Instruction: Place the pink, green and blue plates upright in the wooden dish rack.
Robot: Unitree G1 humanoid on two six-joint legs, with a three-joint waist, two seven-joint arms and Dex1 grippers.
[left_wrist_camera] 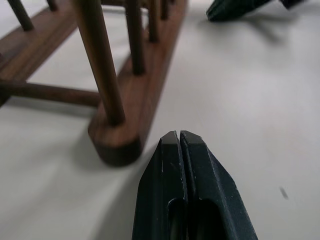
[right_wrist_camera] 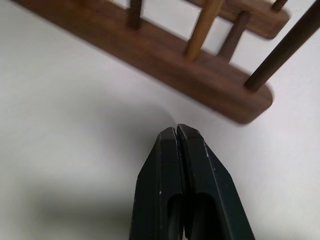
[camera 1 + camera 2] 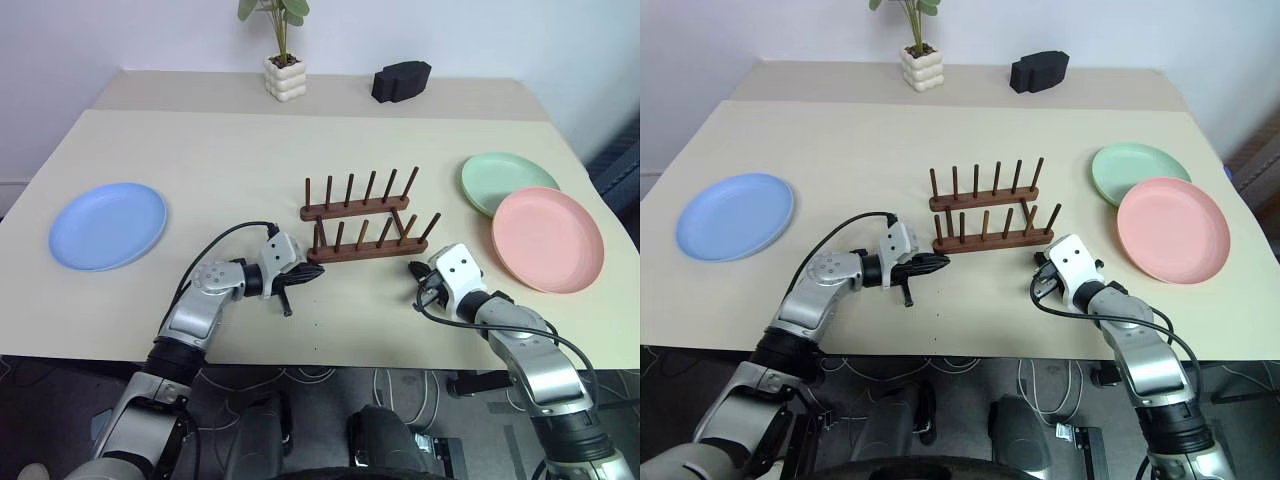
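While the wooden dish rack (image 3: 362, 226) stands empty in the middle of the beige table (image 3: 220, 150), both grippers are low over the table at its near bar, 1 at each end. The left gripper (image 1: 179, 137) has its 2 black fingers pressed together with nothing between them, and its tip is just beside the rounded left end of the near bar. The right gripper (image 2: 176, 131) also has its fingers fully together and holds nothing; it points at the right end of the same bar, near it but apart.

The blue plate (image 3: 108, 225) lies flat on the left side of the table, well apart from the rack. The green plate (image 3: 503, 180) lies flat on the right side, and the pink plate (image 3: 548, 238) lies flat just in front of it, its rim overlapping the green one.

At the far edge of the table stand a small plant in a white pot (image 3: 284, 76) and a black object (image 3: 401, 80).
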